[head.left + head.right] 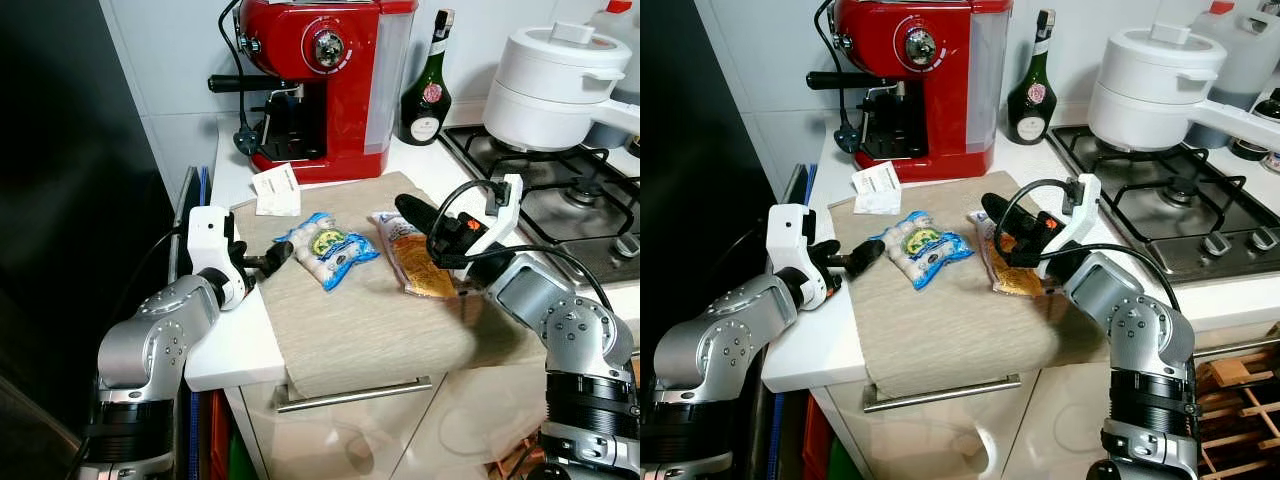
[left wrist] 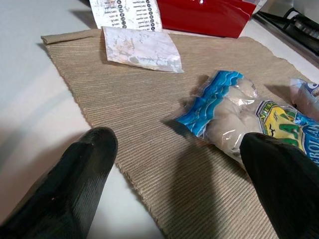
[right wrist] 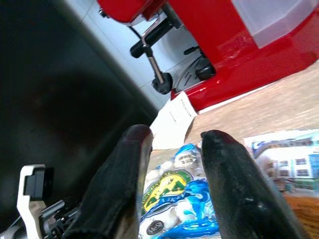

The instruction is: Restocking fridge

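Note:
A blue-and-white packet of white balls (image 1: 327, 250) lies on a beige mat (image 1: 370, 320) on the counter. To its right lies an orange-brown packet (image 1: 418, 268). My left gripper (image 1: 278, 257) is low at the mat's left edge, open, its fingers pointing at the blue packet (image 2: 234, 112), one fingertip (image 2: 279, 174) close beside it. My right gripper (image 1: 410, 212) hovers over the far end of the orange-brown packet, fingers (image 3: 124, 169) a little apart with nothing between them, pointing toward the blue packet (image 3: 174, 199).
A red espresso machine (image 1: 320, 80) stands behind the mat, with a paper slip (image 1: 276, 190) in front of it. A green bottle (image 1: 427, 90), a white pot (image 1: 555, 85) and a gas hob (image 1: 570, 200) are at the right. A tall black appliance (image 1: 60, 200) stands left.

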{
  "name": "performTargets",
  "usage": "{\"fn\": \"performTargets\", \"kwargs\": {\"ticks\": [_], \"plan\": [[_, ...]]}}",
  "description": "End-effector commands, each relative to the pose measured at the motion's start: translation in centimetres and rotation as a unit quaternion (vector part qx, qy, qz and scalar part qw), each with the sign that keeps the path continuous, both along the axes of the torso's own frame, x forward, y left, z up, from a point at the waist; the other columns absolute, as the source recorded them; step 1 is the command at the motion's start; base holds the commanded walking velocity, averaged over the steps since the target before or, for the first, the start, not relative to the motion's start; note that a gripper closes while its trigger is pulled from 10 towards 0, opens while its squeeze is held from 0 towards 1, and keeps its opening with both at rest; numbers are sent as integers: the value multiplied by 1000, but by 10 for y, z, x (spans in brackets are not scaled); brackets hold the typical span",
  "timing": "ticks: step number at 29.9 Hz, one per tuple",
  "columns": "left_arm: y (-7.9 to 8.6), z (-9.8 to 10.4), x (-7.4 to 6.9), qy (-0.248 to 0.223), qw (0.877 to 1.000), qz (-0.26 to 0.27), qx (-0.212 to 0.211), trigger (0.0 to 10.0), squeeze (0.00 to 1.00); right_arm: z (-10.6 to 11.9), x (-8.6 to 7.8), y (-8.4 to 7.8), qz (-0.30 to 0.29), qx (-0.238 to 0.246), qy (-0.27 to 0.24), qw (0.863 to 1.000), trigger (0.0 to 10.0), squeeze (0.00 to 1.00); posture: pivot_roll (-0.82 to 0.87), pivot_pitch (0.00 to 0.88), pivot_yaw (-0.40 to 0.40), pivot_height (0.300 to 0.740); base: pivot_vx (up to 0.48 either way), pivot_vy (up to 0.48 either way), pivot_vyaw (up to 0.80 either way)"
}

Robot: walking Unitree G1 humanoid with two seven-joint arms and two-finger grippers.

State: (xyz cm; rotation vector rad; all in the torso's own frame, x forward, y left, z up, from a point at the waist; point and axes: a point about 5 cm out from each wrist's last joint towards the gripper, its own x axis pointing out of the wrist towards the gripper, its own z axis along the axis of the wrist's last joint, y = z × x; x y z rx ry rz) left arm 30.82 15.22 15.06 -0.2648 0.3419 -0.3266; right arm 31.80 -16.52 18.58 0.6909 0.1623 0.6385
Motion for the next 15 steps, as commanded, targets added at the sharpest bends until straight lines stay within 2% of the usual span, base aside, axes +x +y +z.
{"fn": "performTargets", "kwargs": {"ticks": [1, 9, 12, 13, 14, 15], "plan": [[3, -23, -4, 59, 998, 11, 6, 10000, 0, 6, 3, 0, 0, 5, -6, 1000, 10000, 1000, -43, 0, 27, 740, 0, 0, 0], [3, -23, -3, 59, 998, 11, 6, 10000, 0, 4, 2, -1, -6, -6, -6, 1000, 10000, 1000, -46, 0, 28, 740, 0, 0, 0], [3, -22, -3, 58, 998, 11, 6, 10000, 0, 5, 3, 1, -25, -79, -36, 996, 10000, 1000, -47, 0, 28, 740, 0, 0, 0], [3, -22, -3, 58, 998, 11, 6, 10000, 0, 5, 3, 1, -25, -79, -36, 996, 10000, 1000, -47, 0, 28, 740, 0, 0, 0], [3, -22, -3, 57, 998, 11, 7, 10000, 0, 4, 4, 3, -34, -108, -53, 992, 10000, 1000, -45, 0, 26, 740, 0, 0, 0], [3, -22, -3, 57, 998, 11, 7, 10000, 0, 4, 4, 3, -34, -108, -53, 992, 10000, 1000, -45, 0, 26, 740, 0, 0, 0]]}}
